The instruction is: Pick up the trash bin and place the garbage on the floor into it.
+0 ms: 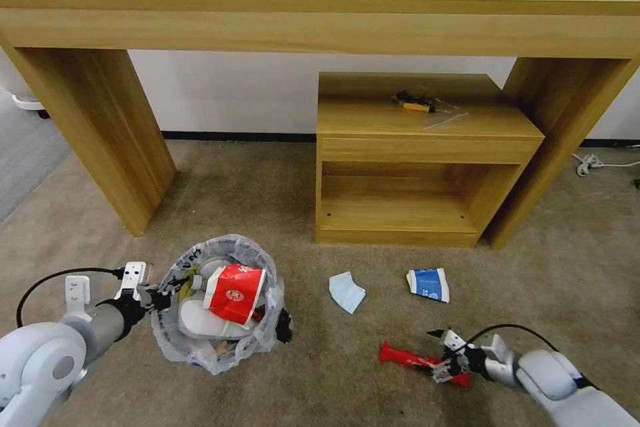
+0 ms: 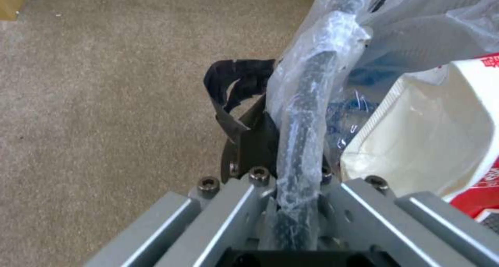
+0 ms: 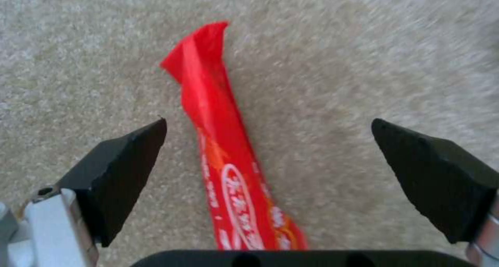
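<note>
Jaws of the left gripper (image 1: 162, 298) pinch the left rim of the trash bin (image 1: 220, 303); the left wrist view shows the bag-wrapped black rim running straight down between them. Bin sits at lower left of the beige carpet floor (image 1: 267, 200), in front of the long wooden worktop (image 1: 320, 7). Already inside: a red-and-white paper bag (image 1: 233, 292) and a white slipper (image 1: 203, 323), packed high against the liner.

Moving right: a light-blue mask (image 1: 347, 291) lies flat on the carpet, then a blue-and-white wrapper (image 1: 429, 283) in front of the small wooden cabinet (image 1: 413, 160).

Farthest right, the right gripper (image 1: 442, 352) hangs low over a red wrapper (image 1: 410, 357), jaws spread wide with one to each side of it and neither touching.

Risks, as judged:
- Wrapper is thin and lies flat in the pile; jaws closing too high would miss it or snag carpet.
- Wrapper sits nearer one jaw than the other, so closing may push it sideways.
- Bin hold is on rim plus slippery liner; a tilt could spill the heaped contents.
</note>
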